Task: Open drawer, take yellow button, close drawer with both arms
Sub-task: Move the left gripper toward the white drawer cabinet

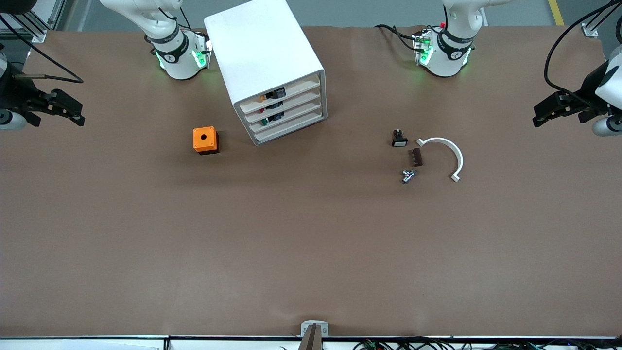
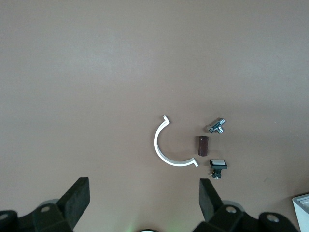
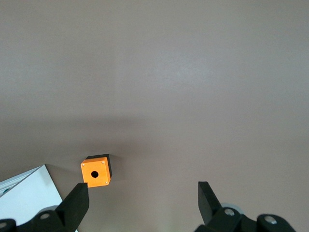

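We see a matt brown table covering, smooth and paper-like, with faint creases. The cabinet looks like smooth white plastic with a soft sheen; its top drawer front appears matt white. Beside the cabinet, toward the right arm's end, the orange box has a satin plastic face on a black base. Toward the left arm's end lie a glossy white plastic arc, a dull brown block and a shiny metal fitting.
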`<action>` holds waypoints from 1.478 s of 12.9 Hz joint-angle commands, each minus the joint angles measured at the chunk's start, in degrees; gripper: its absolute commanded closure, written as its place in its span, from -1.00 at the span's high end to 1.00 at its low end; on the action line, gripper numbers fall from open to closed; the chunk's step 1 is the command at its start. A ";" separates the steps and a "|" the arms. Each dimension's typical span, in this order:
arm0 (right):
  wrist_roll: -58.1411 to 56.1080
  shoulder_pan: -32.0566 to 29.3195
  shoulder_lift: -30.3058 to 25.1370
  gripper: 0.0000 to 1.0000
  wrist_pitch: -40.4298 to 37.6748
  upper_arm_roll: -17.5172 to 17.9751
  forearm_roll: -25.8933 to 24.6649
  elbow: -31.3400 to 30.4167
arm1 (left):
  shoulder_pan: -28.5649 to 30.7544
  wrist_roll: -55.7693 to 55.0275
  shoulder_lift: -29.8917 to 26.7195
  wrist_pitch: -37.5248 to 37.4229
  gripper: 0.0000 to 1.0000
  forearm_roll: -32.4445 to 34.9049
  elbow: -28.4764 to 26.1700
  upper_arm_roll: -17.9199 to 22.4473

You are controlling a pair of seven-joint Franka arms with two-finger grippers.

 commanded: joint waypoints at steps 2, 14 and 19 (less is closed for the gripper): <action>-0.58 -1.38 -0.29 1.00 -0.50 0.43 0.93 -0.01 | -0.36 -0.11 0.17 -0.98 0.99 1.11 0.79 -1.49; -0.58 -1.73 -0.29 1.00 -0.94 0.43 0.93 -0.10 | -10.71 -33.51 18.70 2.45 1.00 -1.97 1.14 -2.28; -0.58 -1.64 -0.20 1.00 -0.41 0.43 0.93 -0.01 | -17.57 -64.47 27.58 2.36 1.00 -9.77 5.09 -2.28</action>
